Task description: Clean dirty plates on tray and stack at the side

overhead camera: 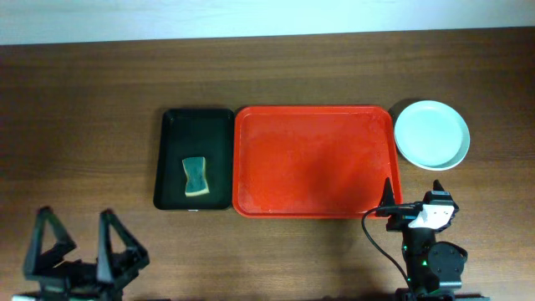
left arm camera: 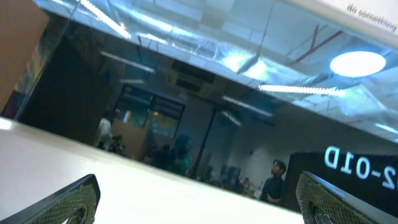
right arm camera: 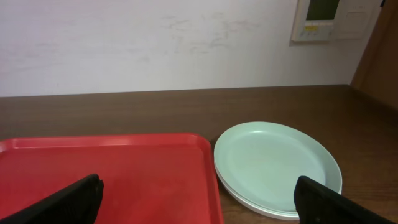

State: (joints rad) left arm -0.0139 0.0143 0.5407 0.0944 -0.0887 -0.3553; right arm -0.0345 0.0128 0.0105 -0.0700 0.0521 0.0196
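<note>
The plates (overhead camera: 431, 134) lie stacked on the table just right of the red tray (overhead camera: 313, 159), which holds nothing. The top plate is pale mint and shows no smear. In the right wrist view the stack (right arm camera: 277, 165) shows a white rim underneath, beside the tray's corner (right arm camera: 124, 168). My right gripper (overhead camera: 412, 194) is open and empty near the front edge, below the tray's right corner; its fingers (right arm camera: 199, 196) are spread wide. My left gripper (overhead camera: 75, 219) is open and empty at the front left; its fingers (left arm camera: 199, 202) point up toward the ceiling.
A narrow black tray (overhead camera: 171, 159) left of the red tray holds a yellow-green sponge (overhead camera: 196, 176). A white wall runs along the table's far edge.
</note>
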